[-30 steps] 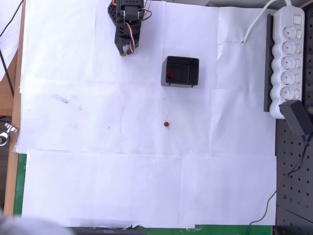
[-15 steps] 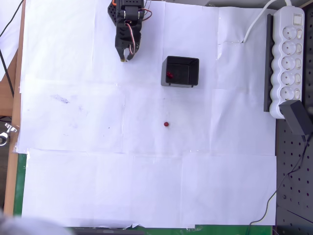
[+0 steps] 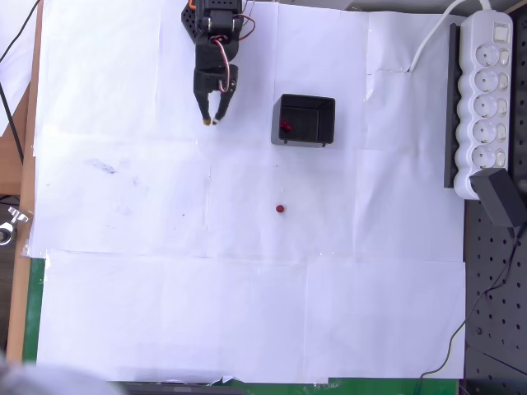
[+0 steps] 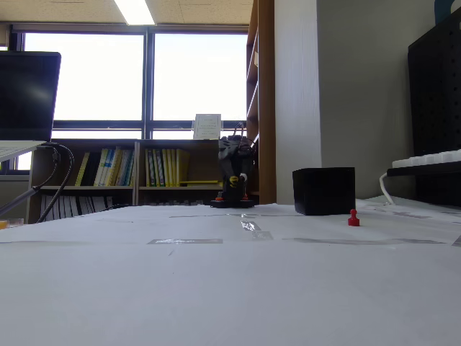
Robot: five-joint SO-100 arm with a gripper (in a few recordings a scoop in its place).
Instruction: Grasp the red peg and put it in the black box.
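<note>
A tiny red peg [image 3: 281, 209] stands alone on the white paper, below the black box [image 3: 305, 143] in the overhead view. Inside that box, by its left wall, lies another small red piece [image 3: 286, 127]. My gripper [image 3: 211, 120] hangs left of the box and well above the peg in this picture, fingers slightly apart, holding nothing. In the fixed view the arm [image 4: 235, 173] stands far back, the black box [image 4: 324, 190] is to its right, and the red peg [image 4: 353, 218] stands just in front of the box.
White paper sheets [image 3: 165, 271] cover the table. A white power strip [image 3: 486, 99] and a long black rail [image 3: 451, 107] run along the right edge, with a black adapter [image 3: 502, 197] below them. A bookshelf [image 4: 144, 169] fills the background.
The arm has stretched out from its base, carrying the gripper down the overhead picture toward the table's middle. Its fingers have spread slightly.
</note>
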